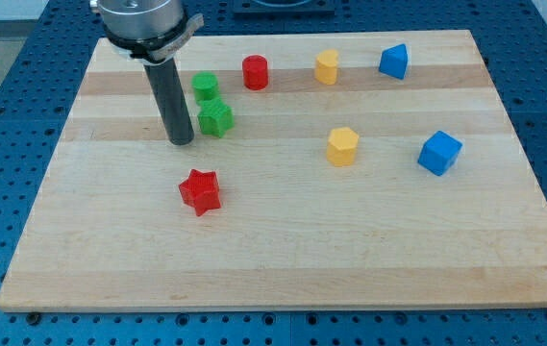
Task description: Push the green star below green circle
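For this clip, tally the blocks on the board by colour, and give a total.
Green: 2, green circle and green star
Red: 2, red cylinder and red star
Yellow: 2, upper yellow block and lower yellow block
Blue: 2, upper blue block and lower blue block
Total: 8

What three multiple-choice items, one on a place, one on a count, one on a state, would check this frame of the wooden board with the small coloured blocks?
1. Where is my tip relative to the green star block?
A. At the view's left of it
B. At the view's right of it
C. On top of it

2. How many yellow blocks are on the wooden board?
A. One
B. Two
C. Three

3. The green star block and the green circle block are:
A. Far apart
B. Stacked
C. Close together, the star toward the view's bottom

Answers: 1 A, the rod ends left of the star. 2 B, two yellow blocks show. 3 C, the star sits just under the circle.
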Available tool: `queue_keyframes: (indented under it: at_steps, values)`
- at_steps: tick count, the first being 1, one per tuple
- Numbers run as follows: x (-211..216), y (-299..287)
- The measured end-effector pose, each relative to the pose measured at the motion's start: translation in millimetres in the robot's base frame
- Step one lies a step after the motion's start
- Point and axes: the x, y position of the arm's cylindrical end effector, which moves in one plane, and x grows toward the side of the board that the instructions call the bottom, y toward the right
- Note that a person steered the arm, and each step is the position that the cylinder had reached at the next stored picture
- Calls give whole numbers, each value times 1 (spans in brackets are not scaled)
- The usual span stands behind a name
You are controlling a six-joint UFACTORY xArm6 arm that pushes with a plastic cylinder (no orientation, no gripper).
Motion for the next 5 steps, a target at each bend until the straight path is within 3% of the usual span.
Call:
queue_keyframes:
  at_steps: [5]
  values:
    - [-5, 15]
